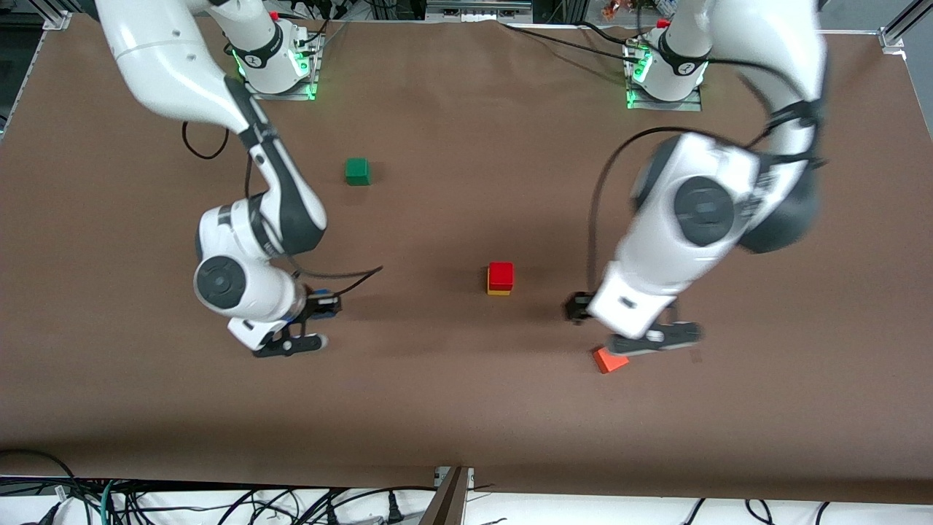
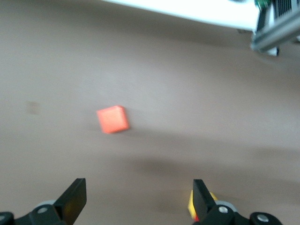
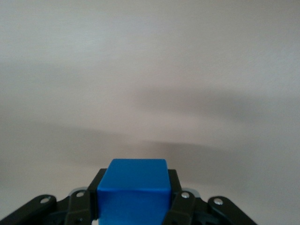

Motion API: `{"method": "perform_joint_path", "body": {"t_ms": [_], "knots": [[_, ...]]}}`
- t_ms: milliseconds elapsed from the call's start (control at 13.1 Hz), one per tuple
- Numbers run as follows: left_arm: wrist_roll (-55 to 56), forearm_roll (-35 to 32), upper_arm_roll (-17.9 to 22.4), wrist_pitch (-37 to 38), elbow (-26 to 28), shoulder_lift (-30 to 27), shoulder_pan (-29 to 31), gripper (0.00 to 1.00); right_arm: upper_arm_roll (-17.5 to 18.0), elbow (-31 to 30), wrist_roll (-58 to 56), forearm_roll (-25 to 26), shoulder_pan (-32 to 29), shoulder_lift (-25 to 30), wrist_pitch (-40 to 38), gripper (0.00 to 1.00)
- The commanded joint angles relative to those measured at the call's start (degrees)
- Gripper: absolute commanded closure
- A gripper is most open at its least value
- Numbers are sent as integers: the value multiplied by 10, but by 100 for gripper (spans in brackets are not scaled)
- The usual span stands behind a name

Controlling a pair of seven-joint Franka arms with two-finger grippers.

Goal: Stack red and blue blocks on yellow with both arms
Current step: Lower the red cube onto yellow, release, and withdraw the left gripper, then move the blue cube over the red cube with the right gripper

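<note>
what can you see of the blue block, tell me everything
The blue block is a small plain cube, bright blue, smooth and matte, with sharp edges and no markings. The right claw is shut on it: a black finger presses each side, so it hangs level above bare brown table, touching nothing else. In the front view only a blue sliver shows under the right arm's wrist, toward the right arm's end of the table. It is not yet on the red block.
</note>
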State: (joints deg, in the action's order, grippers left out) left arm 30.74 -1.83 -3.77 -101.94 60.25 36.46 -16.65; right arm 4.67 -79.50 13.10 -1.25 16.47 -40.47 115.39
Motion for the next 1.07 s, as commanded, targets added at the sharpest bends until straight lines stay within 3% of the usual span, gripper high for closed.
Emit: {"method": "perform_joint_path", "body": {"t_ms": [0, 304, 609, 761, 989], "knots": [[-55, 0, -11, 54, 7, -45, 44, 0, 0, 10, 100, 11, 64, 23, -30, 95], [-174, 29, -10, 103, 11, -86, 110, 0, -6, 106, 271, 15, 169, -28, -39, 95], [-234, 42, -5, 169, 22, -135, 155, 0, -13, 212, 322, 25, 222, -94, -13, 94], [-234, 38, -4, 183, 86, -197, 164, 0, -30, 219, 338, 65, 259, -111, 11, 93], [-234, 36, -3, 184, 173, -268, 171, 0, -48, 238, 363, 69, 282, -130, 33, 93]]}}
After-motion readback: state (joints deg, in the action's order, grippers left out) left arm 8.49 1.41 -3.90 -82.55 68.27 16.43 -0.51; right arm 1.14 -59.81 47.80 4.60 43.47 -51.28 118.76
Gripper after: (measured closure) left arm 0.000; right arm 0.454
